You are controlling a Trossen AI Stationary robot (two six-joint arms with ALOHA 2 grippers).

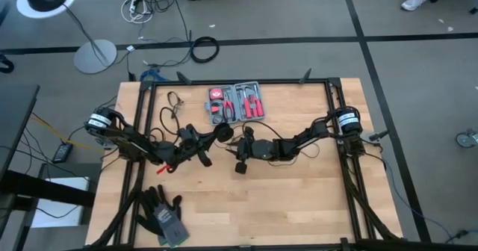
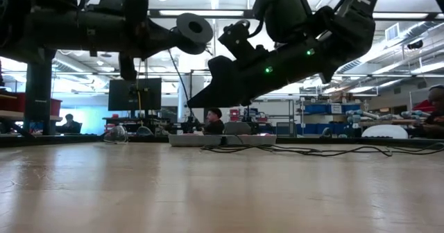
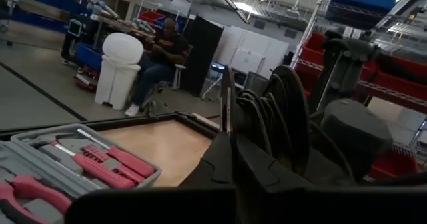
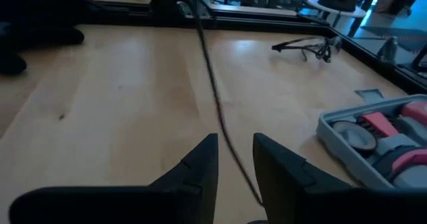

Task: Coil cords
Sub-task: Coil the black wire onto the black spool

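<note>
Mid-coil: left gripper (image 1: 222, 131) jaws clamped on coiled wire (image 3: 280, 117). Right gripper (image 4: 235, 159) jaws apart, wire (image 4: 212, 84) running between. Next, prob.: close, feed another loop.

I see my two arms (image 1: 299, 140) matte black, green indicator lights dotting one housing, white lettering on its upper link.

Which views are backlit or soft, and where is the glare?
Low view: both arms silhouetted against bright ceiling lights, sheen on the table. Left wrist view: the left gripper is a dark blur up close, with the tool kit dim. Right wrist view: the cord reads soft, with pale glare on the wood.
</note>
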